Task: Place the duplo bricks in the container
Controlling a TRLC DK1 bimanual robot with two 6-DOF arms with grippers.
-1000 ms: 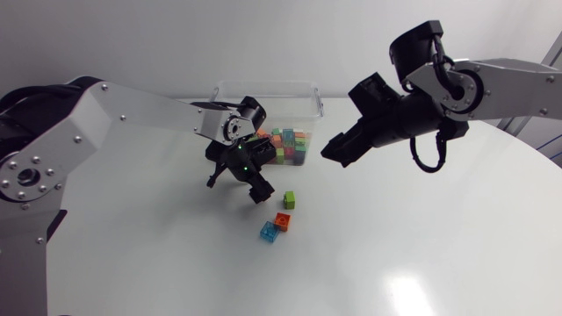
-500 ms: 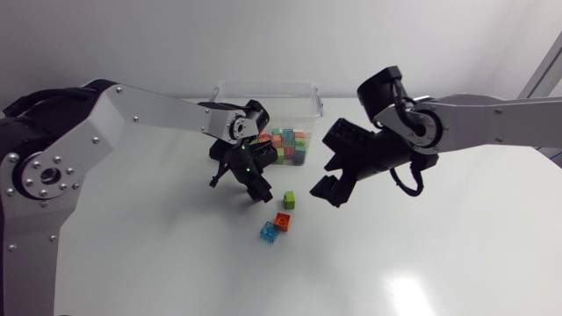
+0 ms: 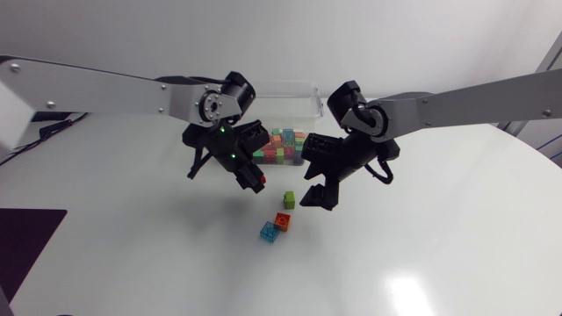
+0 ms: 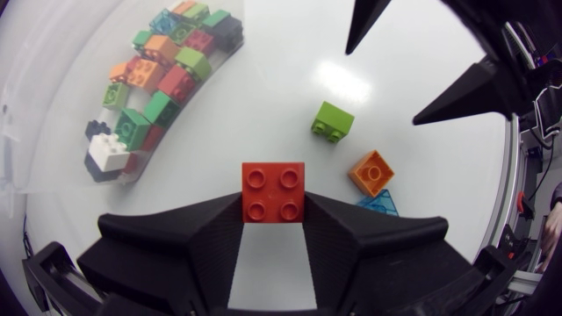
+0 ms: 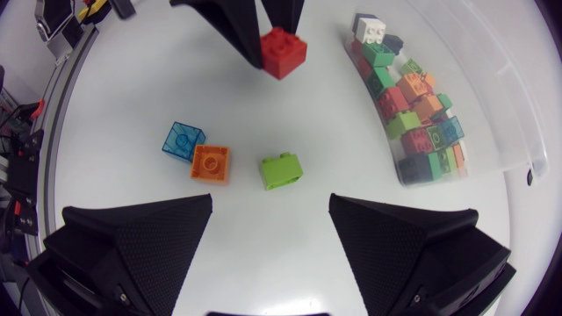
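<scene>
My left gripper (image 3: 251,178) is shut on a red brick (image 3: 257,183), held off the table in front of the clear container (image 3: 263,86). In the left wrist view the red brick (image 4: 273,191) sits clamped between the fingers. On the table lie a green brick (image 3: 289,200), an orange brick (image 3: 282,220) and a clear blue brick (image 3: 269,231). My right gripper (image 3: 318,195) hangs open just right of them. From its wrist view the green brick (image 5: 281,170) lies ahead of the open right gripper (image 5: 272,254), with the orange brick (image 5: 211,164) and blue brick (image 5: 183,141) beside it.
The container holds several coloured bricks (image 3: 285,145), seen along its wall (image 5: 492,96) in the right wrist view and as a pile of bricks (image 4: 158,79) in the left wrist view. The two grippers are close together over the loose bricks.
My left gripper shut on the red brick and rose a little with it. My right arm swung down and left, coming beside the loose bricks.
</scene>
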